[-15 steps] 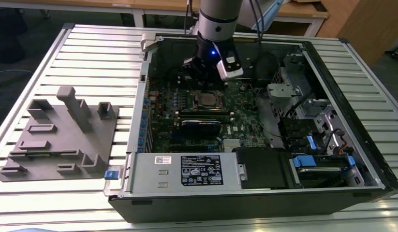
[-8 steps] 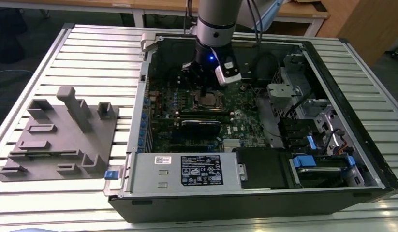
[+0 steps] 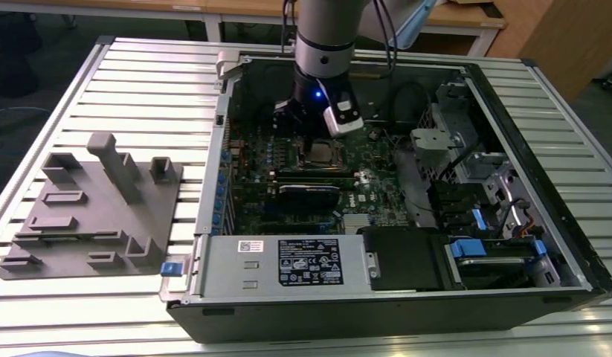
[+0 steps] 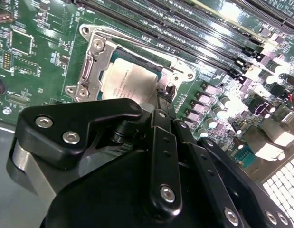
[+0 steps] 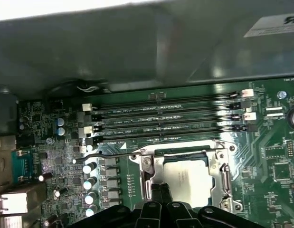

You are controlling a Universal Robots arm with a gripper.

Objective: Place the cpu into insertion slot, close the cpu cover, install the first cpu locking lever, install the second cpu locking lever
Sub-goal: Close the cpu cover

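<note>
Your black claw (image 4: pixel 163 99), tips pinched together and empty, sits at the edge of the thin silvery metal frame cover (image 4: pixel 91 64). The pale silver square cpu (image 4: pixel 130 80) lies seated just beyond the tips, under that lowered cover.

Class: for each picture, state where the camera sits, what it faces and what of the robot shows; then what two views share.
Exterior view: off the arm, looking down into the open computer case; arm and gripper show.
First wrist view: at the wrist, facing the motherboard; gripper links show.
Second wrist view: at the wrist, facing the motherboard; gripper body shows.
Shared: both wrist views show the cpu on the motherboard.
</note>
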